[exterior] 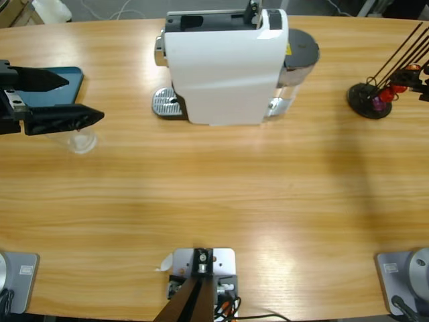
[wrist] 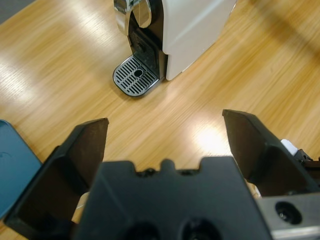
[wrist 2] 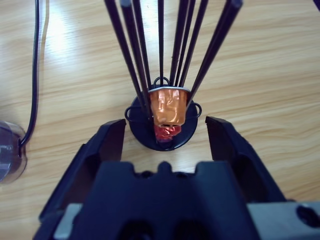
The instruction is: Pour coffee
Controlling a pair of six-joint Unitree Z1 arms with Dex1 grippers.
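Note:
A small clear tumbler (exterior: 82, 141) stands on the table at the left. No coffee can be made out in it. My left gripper (exterior: 86, 98) comes in from the left edge, open and holding nothing, its nearer jaw well above the tumbler's rim. In the left wrist view the left gripper (wrist: 165, 120) looks toward the white coffee machine (wrist: 195, 30) and its drip tray (wrist: 136, 76). My right gripper (wrist 2: 165, 122) is open, and the black capsule holder (wrist 2: 162, 137) stands just ahead of the gap between its jaws. An orange capsule (wrist 2: 169, 106) sits above a red one (wrist 2: 167, 132).
The coffee machine (exterior: 224, 67) stands at the back middle, with its drip tray (exterior: 167, 104) on its left. A blue tray (exterior: 70, 75) lies under the left gripper. The capsule holder (exterior: 369, 100) with long black rods stands at the far right. A black cable (wrist 2: 35, 65) runs along the table.

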